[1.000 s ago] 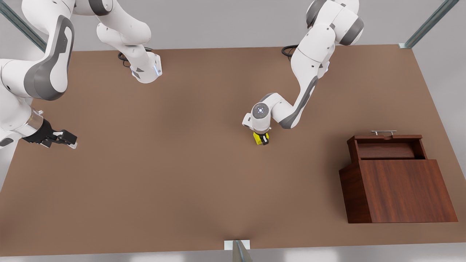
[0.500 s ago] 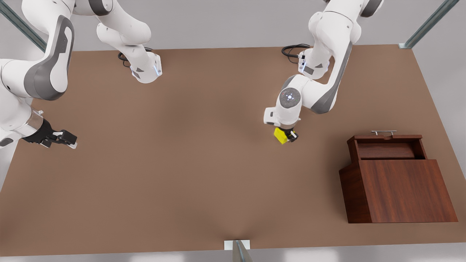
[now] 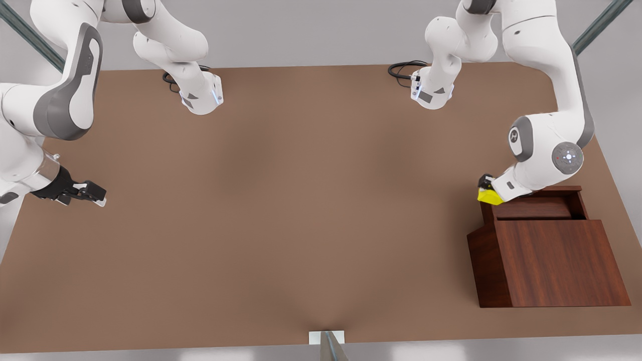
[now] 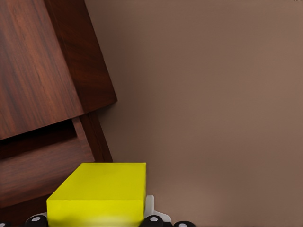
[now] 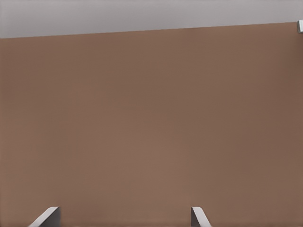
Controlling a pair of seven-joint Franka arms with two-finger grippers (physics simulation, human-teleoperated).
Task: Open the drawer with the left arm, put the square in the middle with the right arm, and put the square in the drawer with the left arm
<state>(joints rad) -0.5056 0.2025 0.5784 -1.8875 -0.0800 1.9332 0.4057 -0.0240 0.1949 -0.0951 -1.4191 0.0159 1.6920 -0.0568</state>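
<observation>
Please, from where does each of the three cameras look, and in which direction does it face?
Front view: high above the table, looking down; both arms, cabinet.
Left wrist view: on the left gripper, facing the open drawer and the square it holds.
Right wrist view: on the right gripper, facing bare table; fingertips spread.
Shared: front and left wrist views show the square and drawer.
</observation>
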